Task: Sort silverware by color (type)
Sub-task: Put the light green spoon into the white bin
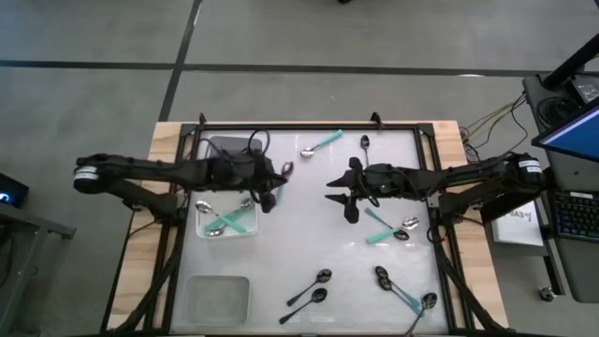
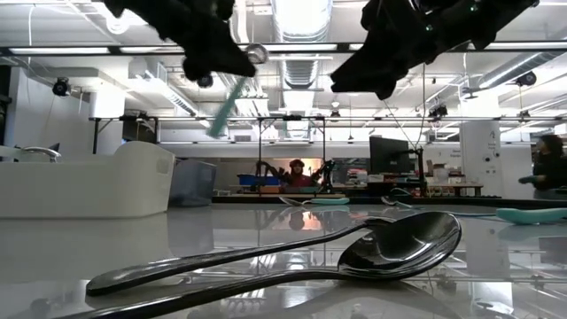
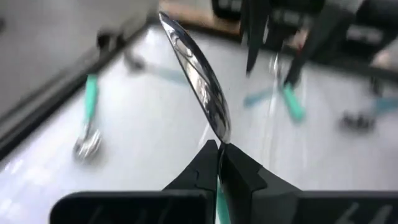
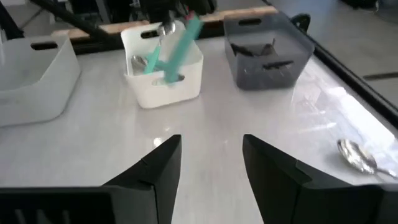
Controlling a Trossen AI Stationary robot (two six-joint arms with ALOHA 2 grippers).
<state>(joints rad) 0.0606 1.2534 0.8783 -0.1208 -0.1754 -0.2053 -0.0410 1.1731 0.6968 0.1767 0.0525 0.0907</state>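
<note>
The left end effector point(image 1: 271, 187) hangs above the bench point(image 1: 299, 234), just at the white bin's point(image 1: 201, 223) right edge, fingers pressed together on a spoon point(image 3: 199, 78) with a silver bowl and teal handle. In the left wrist view the shiny bowl stands up out of the pinch, the teal handle dropping below it. From the right wrist view that spoon hangs tilted over the white bin, which already has silver-and-teal spoons point(image 1: 225, 223) lying inside.

The right end effector point(image 1: 342, 192) hovers well to the right of the white bin, near mid-bench, fingers point(image 4: 155, 165) partly open with nothing between them.

Behind the white bin sits a grey bin point(image 4: 270, 53) with dark spoons in it; in front of it, a clear bin point(image 1: 217, 298). Loose spoons lie scattered right of the white bin: a teal-handled one point(image 1: 321, 143) and a black one point(image 1: 364, 143) toward the back, two teal-handled point(image 1: 388, 227) under the right arm, several black ones point(image 1: 312, 285) toward the front.
</note>
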